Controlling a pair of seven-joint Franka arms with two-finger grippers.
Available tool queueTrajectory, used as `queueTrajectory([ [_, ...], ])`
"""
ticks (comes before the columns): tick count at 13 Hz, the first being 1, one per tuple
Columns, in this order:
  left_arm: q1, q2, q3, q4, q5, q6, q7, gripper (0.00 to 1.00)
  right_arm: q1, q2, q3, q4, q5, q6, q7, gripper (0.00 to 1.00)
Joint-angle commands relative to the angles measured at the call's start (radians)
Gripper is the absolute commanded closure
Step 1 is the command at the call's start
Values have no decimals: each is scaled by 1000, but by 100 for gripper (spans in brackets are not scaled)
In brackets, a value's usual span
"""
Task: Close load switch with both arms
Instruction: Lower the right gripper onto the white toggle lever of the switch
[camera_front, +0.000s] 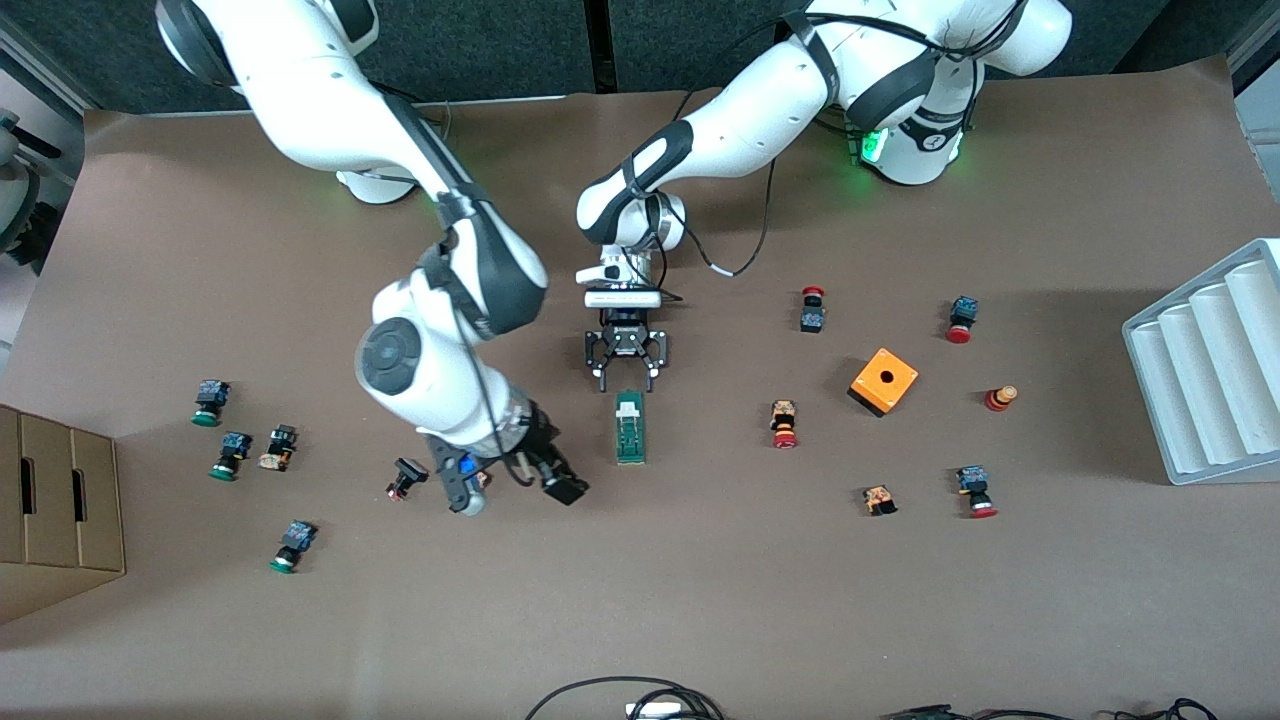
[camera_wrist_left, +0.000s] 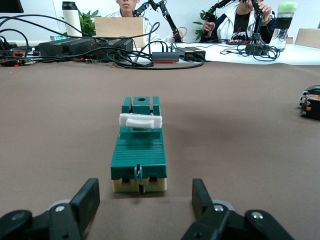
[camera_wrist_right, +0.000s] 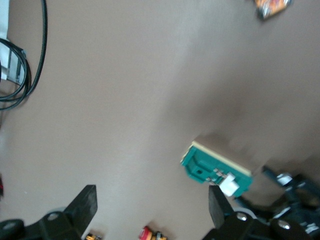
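Note:
The load switch (camera_front: 630, 427), a narrow dark-green block on a cream base, lies on the brown table near its middle. My left gripper (camera_front: 626, 378) is open just off the switch's end that lies farther from the front camera, not touching it. In the left wrist view the switch (camera_wrist_left: 139, 155) lies lengthwise ahead of the open left gripper (camera_wrist_left: 145, 202), its white tab (camera_wrist_left: 140, 121) on top. My right gripper (camera_front: 515, 493) is open and empty, over the table beside the switch toward the right arm's end. The right wrist view shows the switch (camera_wrist_right: 215, 170) past the open right gripper (camera_wrist_right: 151, 207).
An orange cube with a hole (camera_front: 884, 381) and several red-capped push buttons lie toward the left arm's end. Green-capped buttons lie toward the right arm's end, and a small black button (camera_front: 406, 477) lies beside the right gripper. A white rack (camera_front: 1205, 370) and a cardboard box (camera_front: 55, 500) stand at the table's ends.

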Motion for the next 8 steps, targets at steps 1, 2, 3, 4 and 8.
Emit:
queueTrajectory([
  [1, -17, 32, 14, 34, 15, -10, -23, 24, 37, 59, -16, 49, 39, 45, 107, 0],
  [2, -16, 35, 14, 34, 16, -10, -23, 25, 41, 68, -16, 49, 52, 53, 138, 0],
  [3, -17, 41, 16, 46, 16, -10, -21, 25, 50, 77, -16, 49, 65, 54, 173, 0],
  [4, -16, 47, 16, 54, 16, -10, -21, 25, 60, 85, -16, 47, 70, 54, 208, 1],
  [8, -16, 61, 17, 66, 18, -13, -18, 25, 93, 91, -16, 17, 76, 53, 311, 1],
])
